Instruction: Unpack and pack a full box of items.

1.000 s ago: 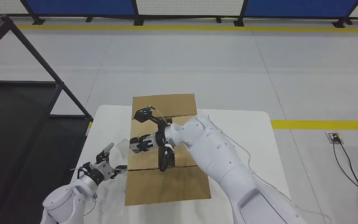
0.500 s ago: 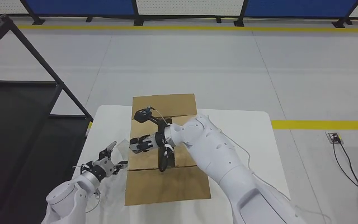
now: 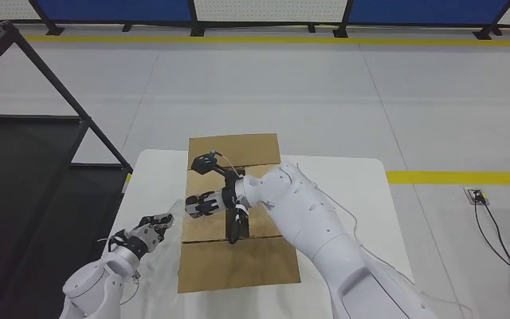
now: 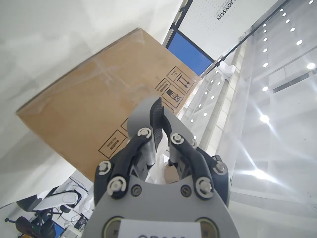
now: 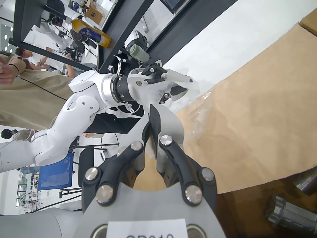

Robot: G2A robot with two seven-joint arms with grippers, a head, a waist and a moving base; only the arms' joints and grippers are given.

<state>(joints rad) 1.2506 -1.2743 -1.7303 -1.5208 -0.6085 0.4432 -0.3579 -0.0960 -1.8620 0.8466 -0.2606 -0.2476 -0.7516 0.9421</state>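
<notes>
An open cardboard box (image 3: 239,267) stands mid-table with its flaps spread; its side wall (image 4: 99,82) faces the left wrist view. My right gripper (image 3: 193,206) hangs over the box's left edge, shut, beside a taped flap (image 5: 247,125). Its fingertips (image 5: 151,115) meet. My left gripper (image 3: 158,222) sits just left of the box, above the table. Its pads (image 4: 160,111) are pressed together, and crumpled clear plastic film (image 5: 158,91) is wrapped around its fingers. The box's contents are partly hidden.
The white table (image 3: 343,183) has bare room to the right of the box. A black metal frame (image 3: 48,159) stands off the table's left side, with a yellow bottle (image 5: 91,33) on its shelf. A metal part (image 5: 284,214) shows below the flap.
My left gripper, open with spread fingers earlier, has closed and drawn slightly toward the box. The right arm and the box have not moved.
</notes>
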